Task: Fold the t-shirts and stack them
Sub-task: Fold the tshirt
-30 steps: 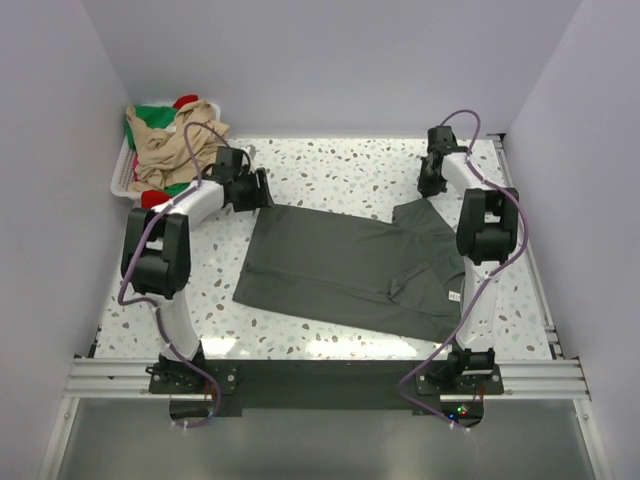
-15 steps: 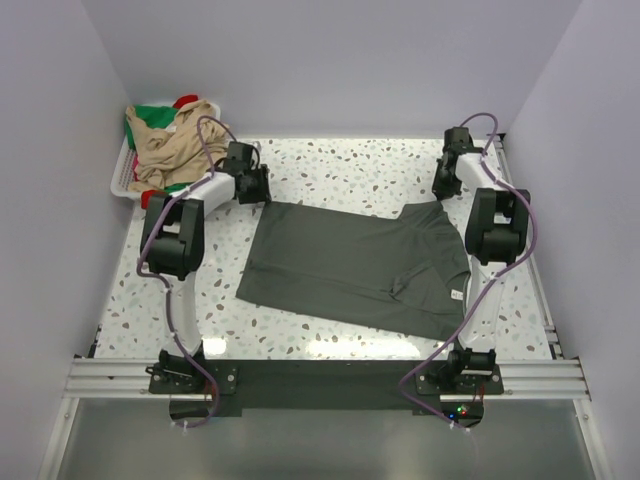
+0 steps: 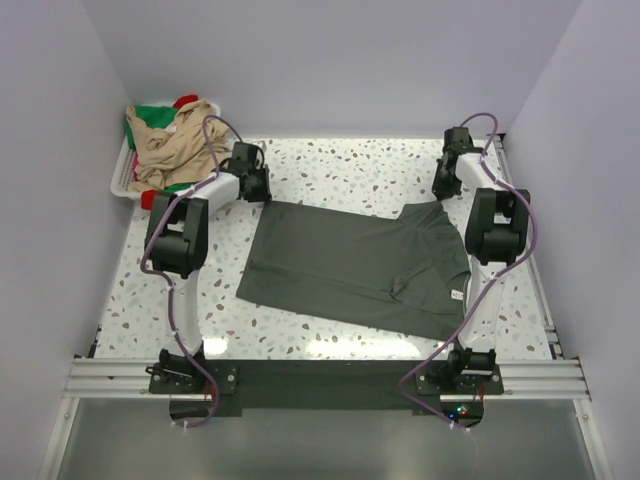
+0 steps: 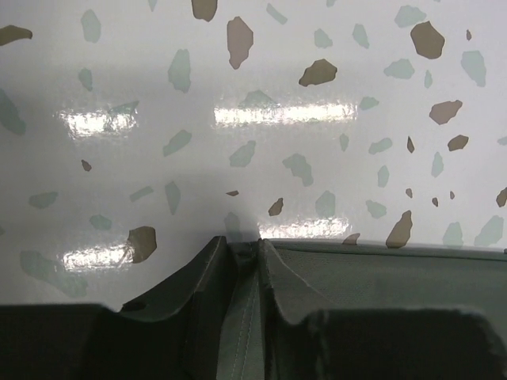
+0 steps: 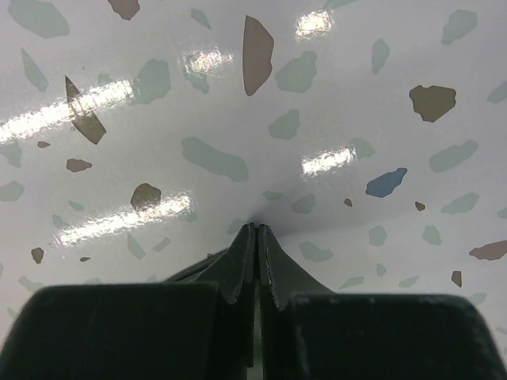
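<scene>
Speckled terrazzo covers the bench (image 3: 340,165), and the dark grey t-shirt (image 3: 350,265) lies spread flat across the middle of it. The shirt is plain, with its hem toward my left arm and its neck toward my right. A small white label (image 3: 453,296) shows at the collar, on the shirt's near right part. The cloth is mostly smooth, with a long crease running in from the hem.

My left gripper (image 3: 260,191) sits at the shirt's far left corner. In the left wrist view its jaws are drawn in narrow on a raised fold of the grey hem (image 4: 380,269), not yet pinched between the fingers (image 4: 210,269).

My right gripper (image 3: 443,187) sits at the shirt's far right corner, by the sleeve. Its jaws are pressed fully together with the tip (image 5: 255,229) down at the bench, and I cannot tell whether any cloth is caught there.

Beyond the shirt's far left corner, a white basket (image 3: 118,180) stands in the corner of the bench. It is heaped with a crumpled beige t-shirt (image 3: 170,145), and green (image 3: 150,112) and red (image 3: 186,100) cloth shows behind that.

Plain pale walls (image 3: 330,60) close off the bench on three sides.
</scene>
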`<action>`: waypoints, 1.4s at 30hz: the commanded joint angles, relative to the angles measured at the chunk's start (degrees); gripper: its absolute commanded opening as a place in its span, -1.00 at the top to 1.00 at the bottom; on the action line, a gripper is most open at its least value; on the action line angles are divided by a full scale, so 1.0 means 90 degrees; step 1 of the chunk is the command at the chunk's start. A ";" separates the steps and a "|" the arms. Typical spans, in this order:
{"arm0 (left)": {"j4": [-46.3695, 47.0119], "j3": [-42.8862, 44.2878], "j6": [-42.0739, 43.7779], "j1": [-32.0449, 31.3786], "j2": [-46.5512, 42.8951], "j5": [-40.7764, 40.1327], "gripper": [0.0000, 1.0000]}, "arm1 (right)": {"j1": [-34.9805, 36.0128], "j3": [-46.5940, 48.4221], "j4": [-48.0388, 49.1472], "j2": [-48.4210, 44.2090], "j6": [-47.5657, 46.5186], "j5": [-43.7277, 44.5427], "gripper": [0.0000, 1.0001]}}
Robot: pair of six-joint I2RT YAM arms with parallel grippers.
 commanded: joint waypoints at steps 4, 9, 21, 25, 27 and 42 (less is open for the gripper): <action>0.0167 -0.0032 -0.0017 -0.0084 0.0125 0.0252 0.86 | -0.0042 0.0059 -0.0641 -0.0124 0.0092 0.0045 1.00; 0.0226 0.0182 -0.0027 -0.0084 0.0203 0.0340 1.00 | -0.0081 0.0605 -0.0963 -0.0056 0.0229 0.0172 1.00; 0.0265 0.1627 0.0080 -0.0064 0.0740 0.0877 1.00 | -0.0276 0.2099 -0.1520 0.0188 0.0336 0.0055 1.00; 0.0469 0.1716 0.0110 0.0013 0.0672 0.1063 1.00 | -0.0296 0.2325 -0.1637 0.0023 0.0375 -0.0003 1.00; 0.0577 0.1599 0.0178 0.0072 0.0545 0.1208 1.00 | -0.0296 0.2257 -0.1657 -0.0231 0.0424 -0.0091 1.00; 0.0743 -0.0021 0.0852 0.0277 -0.0606 0.1249 1.00 | -0.0296 -0.1716 -0.1774 -0.3677 0.0902 -0.0325 1.00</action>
